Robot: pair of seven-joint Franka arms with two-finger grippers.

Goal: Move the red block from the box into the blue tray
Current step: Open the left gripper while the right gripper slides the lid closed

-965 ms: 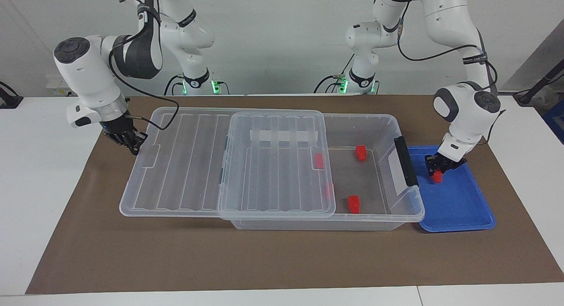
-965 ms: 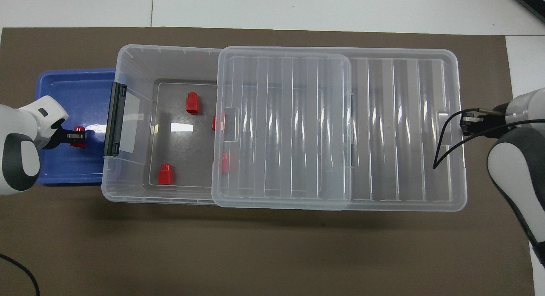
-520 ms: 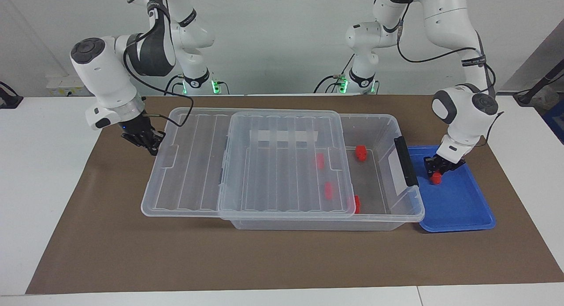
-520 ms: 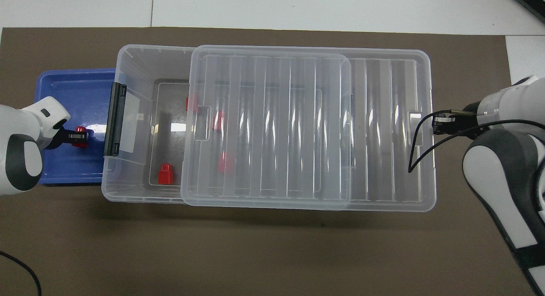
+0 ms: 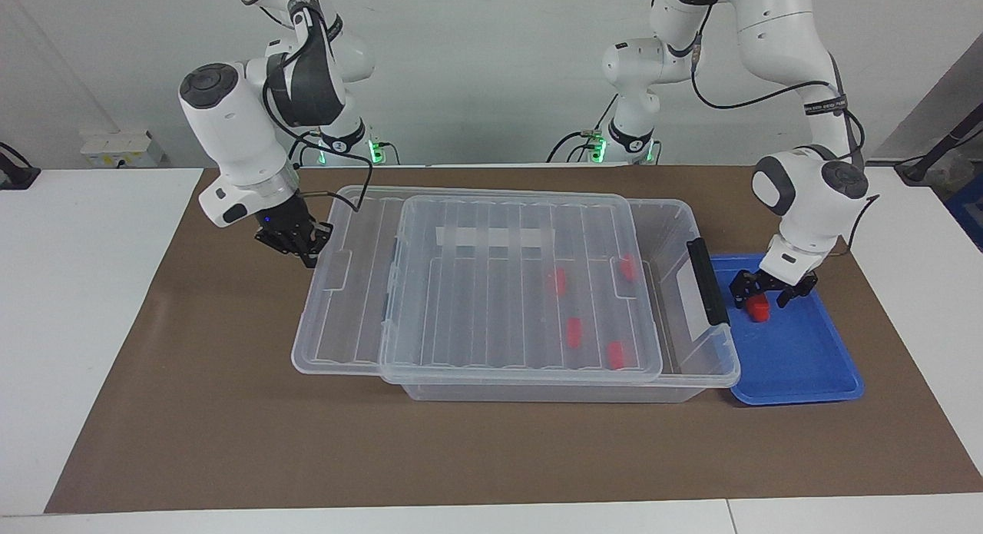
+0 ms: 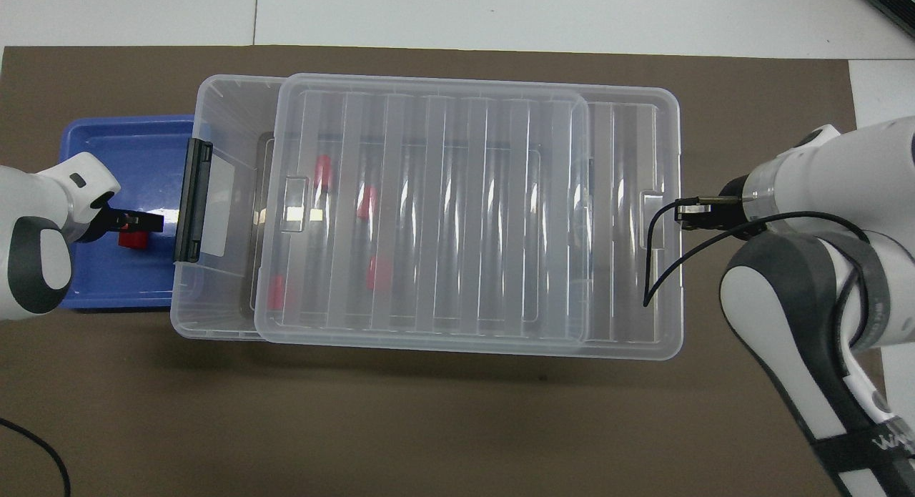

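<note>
One red block [image 5: 759,310] lies in the blue tray [image 5: 799,357], which stands beside the box [image 5: 537,392] at the left arm's end. My left gripper [image 5: 768,292] is open just over that block [image 6: 132,238] and no longer holds it. Several more red blocks [image 5: 573,330] lie in the box and show through the clear ribbed lid [image 5: 499,288]. My right gripper [image 5: 303,246] is shut on the lid's edge at the right arm's end. The lid [image 6: 443,211] covers most of the box [image 6: 214,318]. The tray [image 6: 107,143] and both grippers, left [image 6: 139,222] and right [image 6: 690,212], also show in the overhead view.
A black latch bar [image 5: 706,280] sits on the box's end wall next to the tray. A white tape strip [image 5: 491,236] shows through the lid. A brown mat [image 5: 461,449] covers the table under everything.
My right gripper has slid the lid toward the left arm's end, so it now covers the blocks in the box. My left gripper has opened and let the red block down in the tray.
</note>
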